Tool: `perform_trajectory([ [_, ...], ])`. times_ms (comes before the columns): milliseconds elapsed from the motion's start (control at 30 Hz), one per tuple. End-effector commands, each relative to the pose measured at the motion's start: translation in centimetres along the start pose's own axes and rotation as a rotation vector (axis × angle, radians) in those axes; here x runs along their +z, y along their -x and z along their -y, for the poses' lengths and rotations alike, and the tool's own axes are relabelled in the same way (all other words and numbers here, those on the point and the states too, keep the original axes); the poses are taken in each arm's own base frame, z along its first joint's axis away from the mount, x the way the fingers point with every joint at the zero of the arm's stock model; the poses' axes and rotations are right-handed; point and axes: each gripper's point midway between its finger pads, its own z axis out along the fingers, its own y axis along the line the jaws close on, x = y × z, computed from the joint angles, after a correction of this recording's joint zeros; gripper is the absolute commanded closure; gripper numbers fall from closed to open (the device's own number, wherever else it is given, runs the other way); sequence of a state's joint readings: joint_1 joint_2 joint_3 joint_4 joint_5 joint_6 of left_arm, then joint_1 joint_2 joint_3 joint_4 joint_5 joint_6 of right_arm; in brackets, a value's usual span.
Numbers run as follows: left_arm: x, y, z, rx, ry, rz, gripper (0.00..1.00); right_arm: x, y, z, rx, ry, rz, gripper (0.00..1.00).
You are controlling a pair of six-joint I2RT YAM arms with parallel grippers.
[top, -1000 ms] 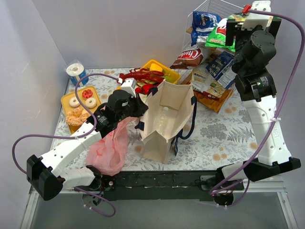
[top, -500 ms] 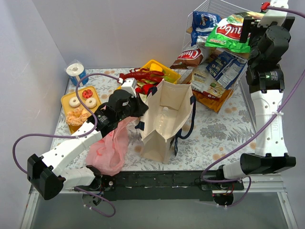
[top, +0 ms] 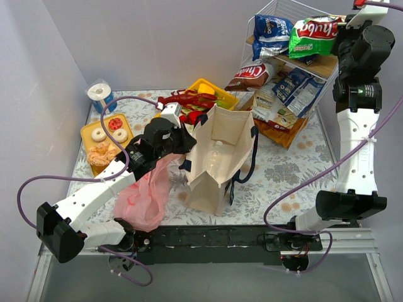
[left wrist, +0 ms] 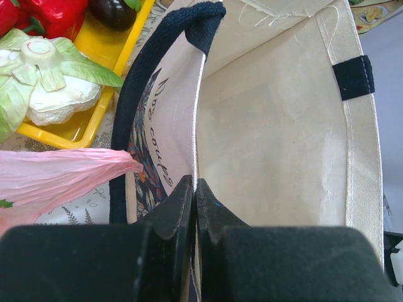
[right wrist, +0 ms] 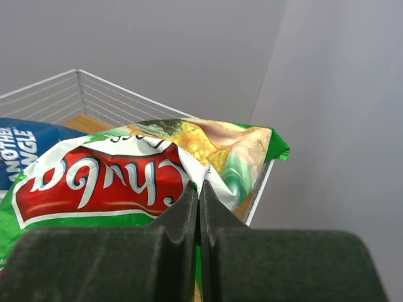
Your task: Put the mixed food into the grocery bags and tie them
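Grey walls close in a table [top: 289,170] covered with a floral cloth. At its far right corner the right gripper [right wrist: 199,189] hangs high, fingers pressed together on the edge of a green packet [right wrist: 113,182]. The packet's red band carries white script, upside down to the wrist camera; it starts "Chu" and the rest is unclear. Beside it a blue packet [right wrist: 22,145] reads "ANOTHER ANGLE". Both are at the wire basket [right wrist: 82,94]. Lower in the pile a brown packet [top: 252,74] shows "Chee". The left gripper [left wrist: 194,185] is clamped on the left rim of the tote [left wrist: 271,126], which stands open mid-table. Script on the tote's outer face reads roughly "Nos coups". The pink bag [left wrist: 56,176] lies just left of the tote.
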State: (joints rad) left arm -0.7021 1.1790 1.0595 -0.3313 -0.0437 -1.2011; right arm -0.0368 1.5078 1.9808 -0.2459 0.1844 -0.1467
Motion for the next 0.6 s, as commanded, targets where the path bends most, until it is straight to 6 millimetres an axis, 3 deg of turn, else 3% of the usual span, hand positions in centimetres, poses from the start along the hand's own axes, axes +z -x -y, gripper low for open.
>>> perform_trajectory([
  [0, -0.6, 1.9, 0.8, 0.001, -0.022, 0.058, 1.0, -2.2, 8.0, 0.3, 0.037, 0.038, 0.21, 0.99],
  [200, -0.5, 2.1, 1.0, 0.004, -0.025, 0.06, 1.0, -6.9, 15.4, -1.4, 0.098, 0.187, 0.449, 0.99],
  [333, -0.5, 2.1, 1.0, 0.002, -0.027, 0.06, 1.0, -10.5, 18.6, -2.9, 0.112, 0.309, 0.55, 0.99],
  [467, -0.5, 1.9, 0.9, 0.004, -0.025, 0.058, 1.0, -13.5, 20.4, -4.5, 0.158, 0.437, 0.598, 0.99],
  [567, -0.5, 1.9, 0.9, 0.005, -0.025, 0.058, 1.0, -15.2, 20.4, -5.8, 0.207, 0.529, 0.589, 0.99],
])
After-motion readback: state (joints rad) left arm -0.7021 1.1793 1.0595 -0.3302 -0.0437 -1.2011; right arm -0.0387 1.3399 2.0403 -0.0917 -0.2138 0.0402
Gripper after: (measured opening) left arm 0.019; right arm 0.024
